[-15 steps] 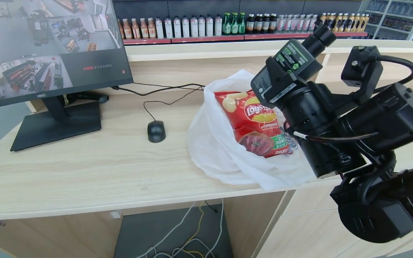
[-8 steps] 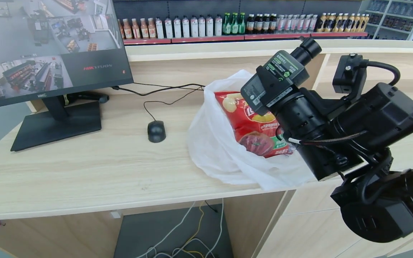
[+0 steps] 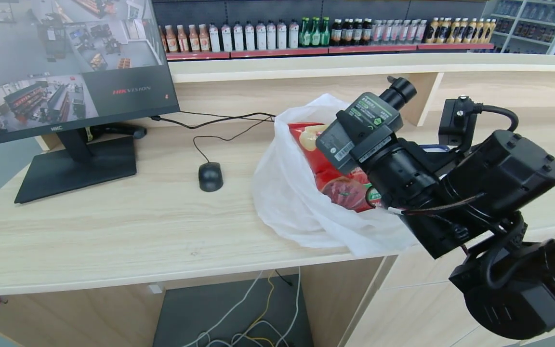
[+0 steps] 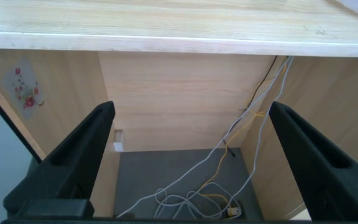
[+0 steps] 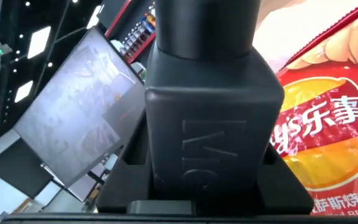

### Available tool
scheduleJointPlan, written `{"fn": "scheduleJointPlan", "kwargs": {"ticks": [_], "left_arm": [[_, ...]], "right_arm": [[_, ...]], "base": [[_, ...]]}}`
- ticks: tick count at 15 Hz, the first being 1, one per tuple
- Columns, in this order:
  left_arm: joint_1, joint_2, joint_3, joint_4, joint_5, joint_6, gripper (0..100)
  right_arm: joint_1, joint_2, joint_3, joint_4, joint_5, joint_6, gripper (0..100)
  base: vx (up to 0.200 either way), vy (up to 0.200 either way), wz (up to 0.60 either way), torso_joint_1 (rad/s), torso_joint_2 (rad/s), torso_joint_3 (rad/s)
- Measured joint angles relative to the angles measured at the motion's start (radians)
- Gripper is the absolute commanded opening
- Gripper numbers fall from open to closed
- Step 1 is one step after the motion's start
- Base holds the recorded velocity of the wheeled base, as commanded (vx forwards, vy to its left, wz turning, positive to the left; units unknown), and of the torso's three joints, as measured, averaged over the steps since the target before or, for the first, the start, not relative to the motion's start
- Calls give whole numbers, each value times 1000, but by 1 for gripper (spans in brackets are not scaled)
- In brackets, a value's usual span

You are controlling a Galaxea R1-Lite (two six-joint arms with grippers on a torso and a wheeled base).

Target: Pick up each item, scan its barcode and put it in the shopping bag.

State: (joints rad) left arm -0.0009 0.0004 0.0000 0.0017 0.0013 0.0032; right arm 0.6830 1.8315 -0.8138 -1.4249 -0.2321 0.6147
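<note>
A white plastic shopping bag (image 3: 287, 202) lies open on the wooden counter (image 3: 113, 226), with a red chips bag (image 3: 342, 185) inside it. My right gripper (image 3: 395, 166) is shut on a black bottle (image 3: 362, 127) with a round cap and a green label, held tilted just above the bag's mouth and over the chips. In the right wrist view the black bottle (image 5: 207, 124) stands between the fingers with the chips bag (image 5: 328, 130) right behind it. My left gripper (image 4: 191, 162) is open in front of the counter edge, facing the cables underneath, with nothing in it.
A monitor (image 3: 56, 62) on a black stand takes up the counter's left side, and a dark handheld device (image 3: 118, 130) lies behind the stand. A mouse (image 3: 210, 176) and its cable sit left of the bag. A raised ledge (image 3: 306, 72) runs behind.
My right arm has lowered the black bottle down and slightly left, closer to the bag's opening. The bag and chips have stayed put.
</note>
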Motion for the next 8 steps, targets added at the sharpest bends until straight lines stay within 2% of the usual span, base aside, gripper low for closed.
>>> {"fn": "scheduleJointPlan", "kwargs": {"ticks": [6,8], "left_arm": [[0,0,0,0,0,0,100],[0,0,0,0,0,0,100]], "right_arm": [[-23,33,-72,198,58,60,0],[-37,47,-105,225,82,65,0]], "base": [[0,0,0,0,0,0],[0,0,0,0,0,0]]}}
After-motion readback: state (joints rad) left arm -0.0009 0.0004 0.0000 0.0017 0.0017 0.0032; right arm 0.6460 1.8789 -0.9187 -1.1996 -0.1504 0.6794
